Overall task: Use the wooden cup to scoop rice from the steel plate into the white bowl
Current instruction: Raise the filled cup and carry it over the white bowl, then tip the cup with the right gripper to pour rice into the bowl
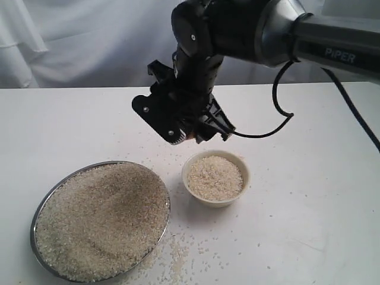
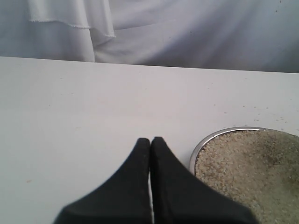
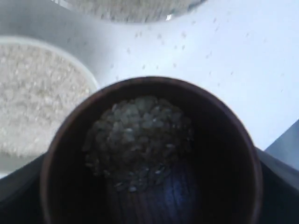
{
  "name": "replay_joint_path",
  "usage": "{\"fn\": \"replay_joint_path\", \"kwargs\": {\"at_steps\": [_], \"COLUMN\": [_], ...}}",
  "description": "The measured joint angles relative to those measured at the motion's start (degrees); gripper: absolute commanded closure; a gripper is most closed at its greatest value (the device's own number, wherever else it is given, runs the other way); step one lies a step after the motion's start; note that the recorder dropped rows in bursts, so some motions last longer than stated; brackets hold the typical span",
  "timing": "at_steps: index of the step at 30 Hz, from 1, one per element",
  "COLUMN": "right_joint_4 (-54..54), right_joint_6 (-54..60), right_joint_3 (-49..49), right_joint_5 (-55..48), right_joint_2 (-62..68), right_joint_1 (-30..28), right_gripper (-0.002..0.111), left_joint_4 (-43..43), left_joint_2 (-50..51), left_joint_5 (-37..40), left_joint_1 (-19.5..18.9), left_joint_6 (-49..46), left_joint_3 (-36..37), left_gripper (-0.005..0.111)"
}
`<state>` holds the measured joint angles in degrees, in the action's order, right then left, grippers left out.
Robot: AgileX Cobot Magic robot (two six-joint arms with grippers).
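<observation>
Exterior view: white table [image 1: 309, 208], steel plate [image 1: 33, 230] near left, heaped with rice [image 1: 101, 219], loose rice spilled around it. Right gripper [image 1: 193, 127] hangs near the far-left side of the white bowl [image 1: 215, 202], clamped around the wooden cup [image 3: 224, 154]. Left gripper [image 2: 150, 142] has its jaws pressed together, empty, well above the table, with the plate off to the right in its view. Bowl sits right of the plate, apart from it and nearly full of rice. Cup opening faces the wrist camera, a clump of rice inside.
</observation>
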<state>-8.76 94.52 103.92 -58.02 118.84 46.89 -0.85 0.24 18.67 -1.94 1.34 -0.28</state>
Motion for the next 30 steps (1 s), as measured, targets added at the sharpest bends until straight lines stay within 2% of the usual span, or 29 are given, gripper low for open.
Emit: {"fn": "replay_joint_path", "kwargs": {"at_steps": [5, 15, 21, 30], "right_joint_4": [-19.4, -45.6, -63.1, -79.1], "right_joint_6": [-11.0, -31.6, -48.7, -63.6], "right_joint_3": [-9.5, -24.0, -32.8, -41.0], "right_joint_5": [1.3, 10.4, 16.4, 23.5], "right_joint_2": [-0.6, -1.8, -4.2, -5.6], "right_joint_1": [-0.1, 2.9, 3.2, 3.3], "right_gripper": [0.108, 0.108, 0.108, 0.108], "left_joint_4": [0.0, 0.0, 0.0, 0.0], "left_joint_2": [0.0, 0.0, 0.0, 0.0], "left_joint_5": [0.0, 0.0, 0.0, 0.0], "left_joint_1": [0.0, 0.0, 0.0, 0.0], "left_joint_6": [0.0, 0.0, 0.0, 0.0], "left_joint_3": [0.0, 0.0, 0.0, 0.0], "left_gripper": [0.107, 0.107, 0.107, 0.107]}}
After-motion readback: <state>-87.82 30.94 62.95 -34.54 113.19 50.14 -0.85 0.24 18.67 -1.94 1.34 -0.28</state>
